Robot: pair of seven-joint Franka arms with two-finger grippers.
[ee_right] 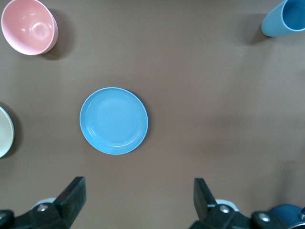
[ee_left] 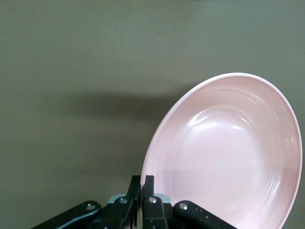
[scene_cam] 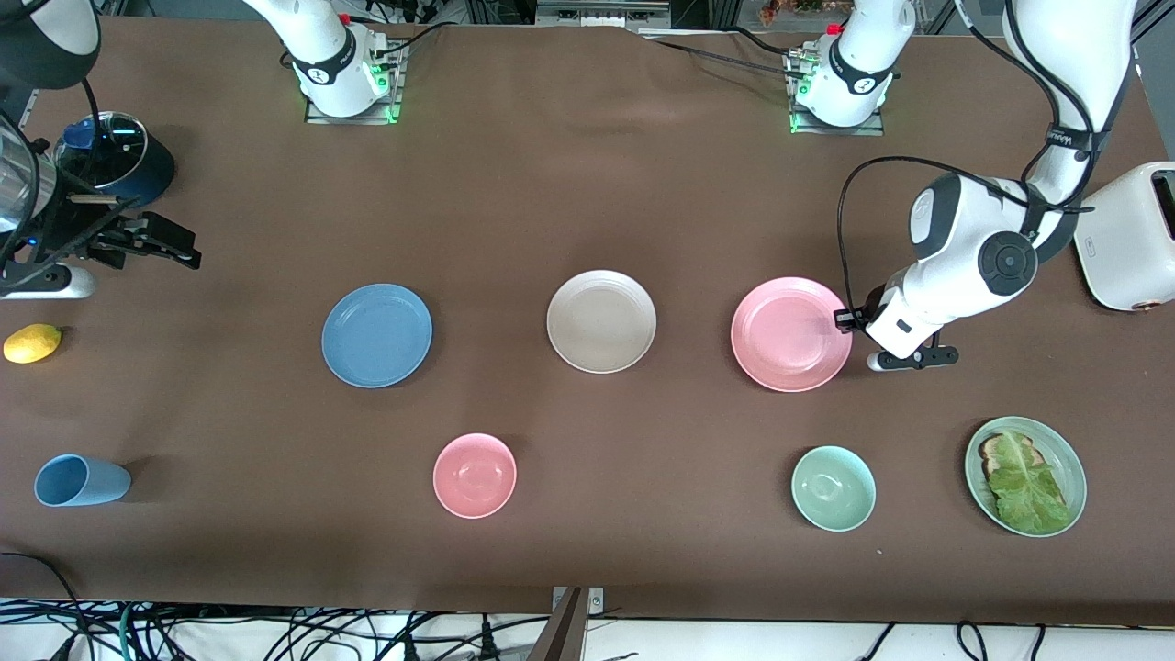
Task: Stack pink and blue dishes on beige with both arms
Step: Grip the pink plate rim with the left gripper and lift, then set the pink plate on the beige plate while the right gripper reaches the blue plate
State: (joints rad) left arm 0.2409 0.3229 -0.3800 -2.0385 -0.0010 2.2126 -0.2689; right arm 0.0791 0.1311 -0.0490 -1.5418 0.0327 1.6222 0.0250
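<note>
Brown matte table [scene_cam: 587,202]: left gripper [ee_left: 142,191] pinches round pink plate [scene_cam: 789,333]; right gripper [ee_right: 138,198] spread.

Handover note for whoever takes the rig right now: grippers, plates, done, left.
Left gripper: fingers shut on the pink plate's rim, at the edge toward the left arm's end.
Right gripper: open, holding nothing, up over the table near the right arm's end.
Blue plate, beige plate and pink plate sit in a row, beige in the middle.
Done: pink gripped.
Left: stack pink and blue on beige.
</note>
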